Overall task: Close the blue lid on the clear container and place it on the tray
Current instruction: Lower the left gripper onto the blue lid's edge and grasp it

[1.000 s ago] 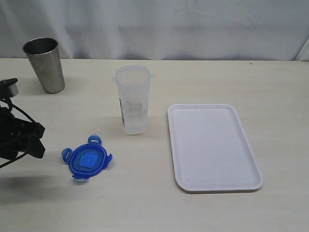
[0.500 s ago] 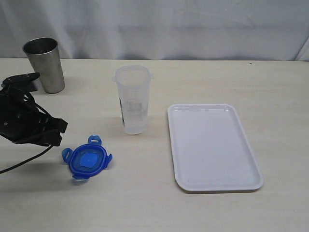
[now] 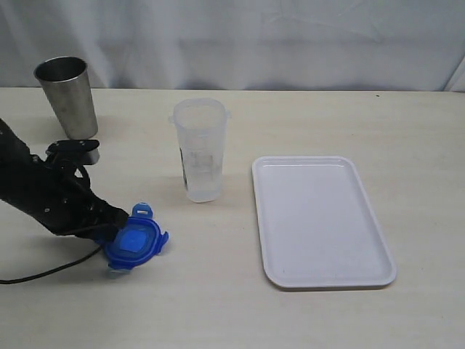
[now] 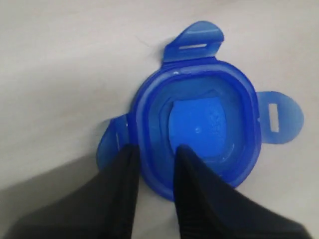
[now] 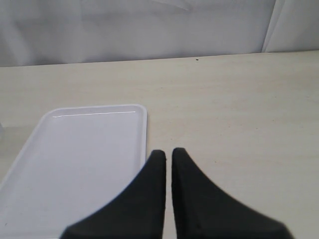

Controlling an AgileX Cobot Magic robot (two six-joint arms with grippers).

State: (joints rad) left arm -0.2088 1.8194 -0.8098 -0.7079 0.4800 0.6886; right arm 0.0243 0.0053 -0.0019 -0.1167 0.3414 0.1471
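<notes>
Looking at a plain pale table (image 3: 327, 320) with loads of bare room, nothing crowded. Got the tray (image 3: 320, 218) lying flat right of centre, well apart from the stuff on the left. Then the clear container (image 3: 200, 149) upright at centre frame, mouth open, just left of the tray and not touching it. Also a steel cup (image 3: 67, 97) at upper left, well out of the way. Down at lower left, the blue lid (image 3: 138, 240) flat on the table, below and left of the container, apart from it. Roughly square, so no real long axis to fuss over. Left gripper (image 3: 120, 218) right on it: in the left wrist view, one finger outside the rim wall over a flap, the other inside the recess, not yet pinching that wall. Right gripper (image 5: 168, 153) over by the tray's edge, fingers (image 5: 149, 199) pressed together on nothing. So clearly the left arm's job: probably means carrying the lid up and right to the container's mouth, then squaring the flaps to the rim. Can't tell which lid face is up.
</notes>
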